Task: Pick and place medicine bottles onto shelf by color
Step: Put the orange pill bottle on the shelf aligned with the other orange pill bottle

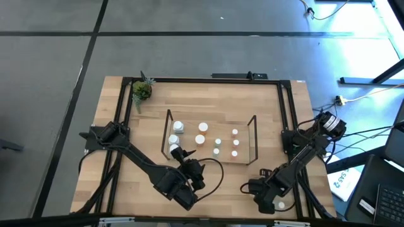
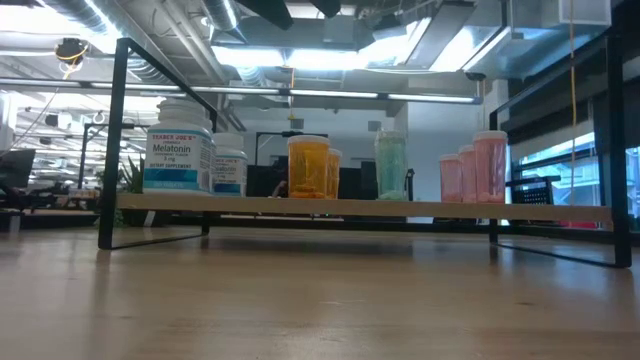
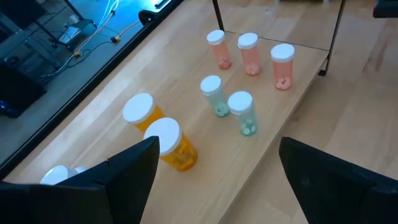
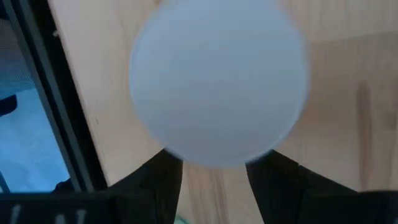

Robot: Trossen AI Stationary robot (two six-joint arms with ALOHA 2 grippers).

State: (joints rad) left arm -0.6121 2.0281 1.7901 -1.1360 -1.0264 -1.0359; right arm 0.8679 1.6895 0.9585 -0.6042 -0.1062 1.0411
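Observation:
The wire shelf point(image 1: 254, 140) stands mid-table with bottles on its wood board. On it, white ones point(image 2: 180, 152) stand at the left, then orange point(image 3: 171, 144), teal point(image 3: 242, 113) and pink point(image 3: 283, 65) toward the right. My left gripper point(image 3: 214, 171) is open and empty above the shelf's near left part point(image 1: 184, 157). My right gripper point(image 1: 273, 197) is near the table's near right corner. It points down and is part open above a bottle whose round white cap point(image 4: 217, 81) fills the right wrist view. The cap hides the bottle's body. My right gripper comes at the white-capped bottle from above, pointing down. The cap hides the bottle's body. The bottle stands on the table.
A small green potted plant point(image 1: 142, 91) stands at the table's far left corner. A black frame point(image 1: 287, 107) edges the table. Bare wood point(image 1: 221, 183) lies between the shelf and the near edge.

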